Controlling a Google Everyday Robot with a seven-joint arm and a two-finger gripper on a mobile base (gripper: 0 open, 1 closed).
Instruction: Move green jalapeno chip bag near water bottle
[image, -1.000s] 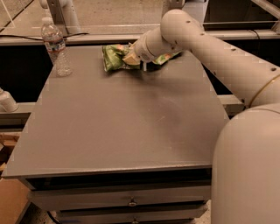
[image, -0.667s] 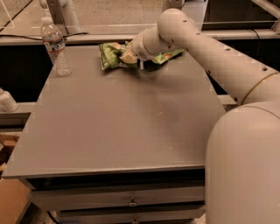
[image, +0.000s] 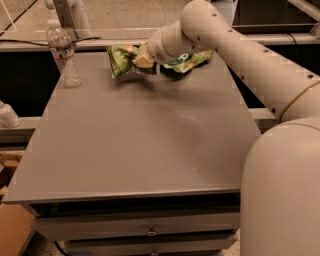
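Claw clenched on the green jalapeno chip bag at the far end of the bench

The claw grips the crumpled bag by its right end, so the bag juts out to the left of it, above a shadow on the bench top. The water bottle stands upright near the far-left corner, close to the bag but apart. A second green bag shows behind the wrist. I can't read the lettering on either bag or on the bottle's label
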